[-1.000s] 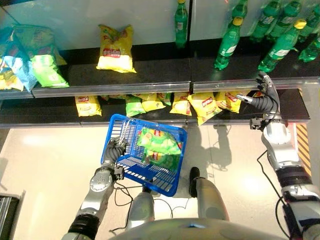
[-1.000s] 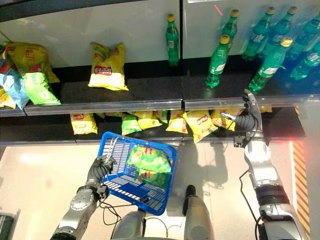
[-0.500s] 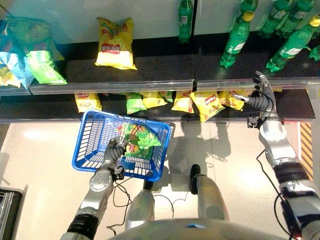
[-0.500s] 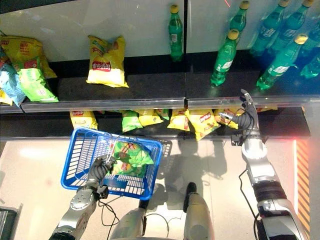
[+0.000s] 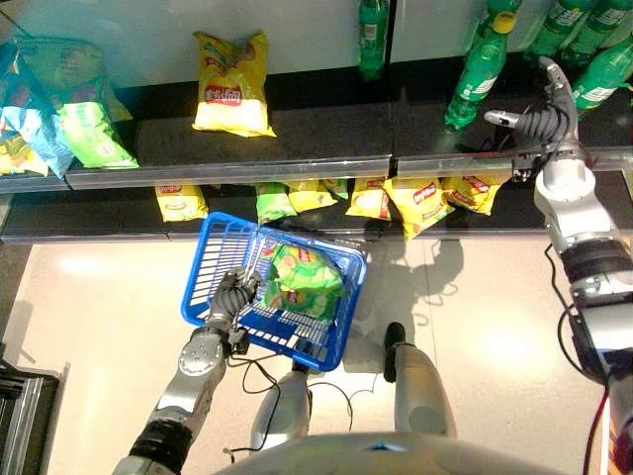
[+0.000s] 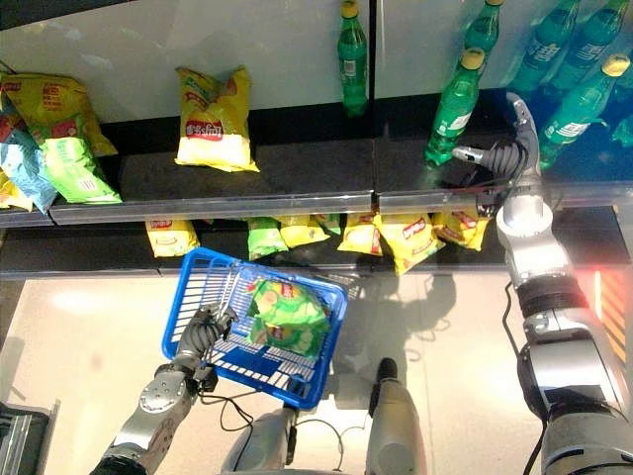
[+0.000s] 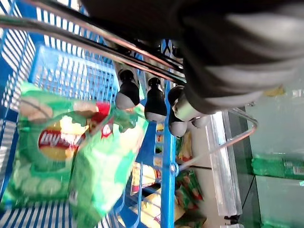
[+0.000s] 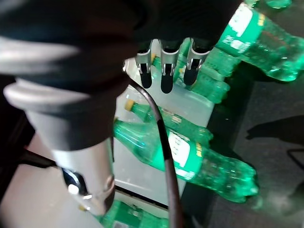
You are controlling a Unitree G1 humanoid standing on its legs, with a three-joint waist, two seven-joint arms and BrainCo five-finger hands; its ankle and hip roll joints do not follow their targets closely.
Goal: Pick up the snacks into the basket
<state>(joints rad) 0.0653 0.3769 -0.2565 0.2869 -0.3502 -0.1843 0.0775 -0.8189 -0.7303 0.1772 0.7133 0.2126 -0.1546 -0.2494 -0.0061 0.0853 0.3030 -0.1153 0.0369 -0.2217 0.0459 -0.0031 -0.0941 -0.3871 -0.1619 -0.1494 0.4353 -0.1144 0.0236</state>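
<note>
Your left hand (image 5: 229,297) has its fingers (image 7: 127,92) curled round the metal handle (image 7: 95,40) of the blue basket (image 5: 213,259), which hangs tilted above the floor (image 5: 99,297) with a green snack bag (image 5: 302,282) lying inside it. Your right hand (image 5: 542,114) is raised at the upper shelf (image 5: 297,148) among the green bottles (image 5: 477,74), fingers straight and apart, gripping nothing. More yellow and green snack bags (image 5: 415,203) lie on the lower shelf (image 5: 79,220) just behind the basket.

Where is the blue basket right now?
Left eye view, lower left: the basket hangs from the left hand over the floor below the shelves, green snack bags inside.
</note>
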